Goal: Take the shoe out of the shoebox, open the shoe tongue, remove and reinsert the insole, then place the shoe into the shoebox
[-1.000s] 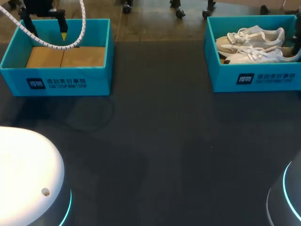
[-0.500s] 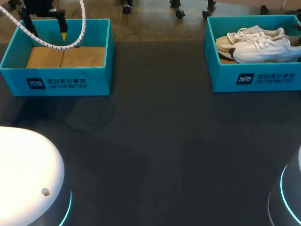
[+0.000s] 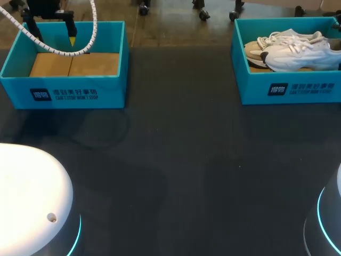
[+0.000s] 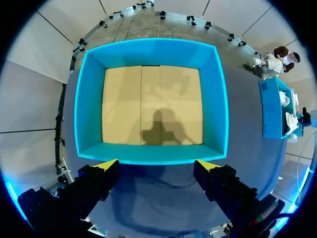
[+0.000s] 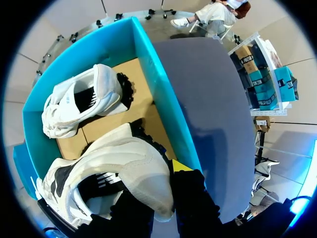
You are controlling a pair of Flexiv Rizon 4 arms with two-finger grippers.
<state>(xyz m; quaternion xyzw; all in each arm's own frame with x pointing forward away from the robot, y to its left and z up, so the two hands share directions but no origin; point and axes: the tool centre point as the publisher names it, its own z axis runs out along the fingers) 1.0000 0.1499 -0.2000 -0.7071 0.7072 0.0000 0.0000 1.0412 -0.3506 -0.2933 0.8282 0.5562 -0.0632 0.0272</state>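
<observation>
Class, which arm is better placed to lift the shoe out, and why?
Right: the right end effector grips the shoe in its box; the left end effector hangs open over the empty box.

Head: high behind, whole table (image 3: 176, 160). Wrists: close, down into shoeboxes (image 4: 148, 154) head shares.

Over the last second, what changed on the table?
The right gripper, shut on the heel of the near white shoe, lifted it upward in the right shoebox. The second shoe stayed lying inside; the left gripper stayed open over the left shoebox.
</observation>
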